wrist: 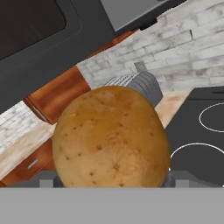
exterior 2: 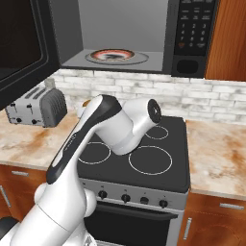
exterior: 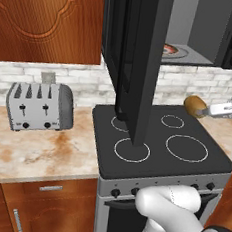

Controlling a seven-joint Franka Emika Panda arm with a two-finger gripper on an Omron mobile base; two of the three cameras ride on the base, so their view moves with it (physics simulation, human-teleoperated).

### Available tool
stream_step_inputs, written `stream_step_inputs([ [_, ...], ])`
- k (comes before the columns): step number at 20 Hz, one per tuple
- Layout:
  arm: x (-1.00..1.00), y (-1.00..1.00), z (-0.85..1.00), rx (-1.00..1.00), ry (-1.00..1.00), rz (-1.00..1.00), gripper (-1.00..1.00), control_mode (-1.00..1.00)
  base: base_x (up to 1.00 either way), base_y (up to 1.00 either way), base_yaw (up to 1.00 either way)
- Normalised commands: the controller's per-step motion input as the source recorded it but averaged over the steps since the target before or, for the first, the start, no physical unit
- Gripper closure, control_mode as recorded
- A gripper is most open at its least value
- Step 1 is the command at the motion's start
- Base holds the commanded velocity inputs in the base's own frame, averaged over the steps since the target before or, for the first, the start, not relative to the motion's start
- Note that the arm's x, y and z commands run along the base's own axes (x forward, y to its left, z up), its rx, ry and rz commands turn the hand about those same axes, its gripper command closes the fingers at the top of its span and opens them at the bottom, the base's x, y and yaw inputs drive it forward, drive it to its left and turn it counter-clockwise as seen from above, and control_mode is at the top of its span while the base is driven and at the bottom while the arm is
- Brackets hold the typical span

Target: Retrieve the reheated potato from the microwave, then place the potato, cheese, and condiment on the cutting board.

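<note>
Our jaws, spread wide, seemingly grip the potato (wrist: pixel 111 138); we should carry it level, clear of the microwave (exterior: pixel 138 65) door.

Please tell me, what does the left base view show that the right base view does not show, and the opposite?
Left base view alone: the potato held in the gripper above the stove's right edge, with the microwave door hanging open edge-on.
Right base view alone: the microwave keypad facing the camera and the whole plate inside.
Both: the microwave, the toaster, the stove.
</note>
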Motion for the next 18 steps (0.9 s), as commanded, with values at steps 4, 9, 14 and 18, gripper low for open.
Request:
stream_step_inputs([
  [4, 0.0, 0.0, 0.0, 0.0, 0.0, 0.0, 1.0, 1.0, 0.0, 0.0, 0.0],
  [9, 0.0, 0.0, 0.0, 0.0, 0.0, 0.0, 1.0, 1.0, 0.0, 0.0, 0.0],
  [14, 0.0, 0.0, 0.0, 0.0, 0.0, 0.0, 1.0, 1.0, -0.06, 0.0, 0.0],
  [18, 0.0, 0.0, 0.0, 0.0, 0.0, 0.0, 1.0, 1.0, -0.44, 0.0, 0.0],
])
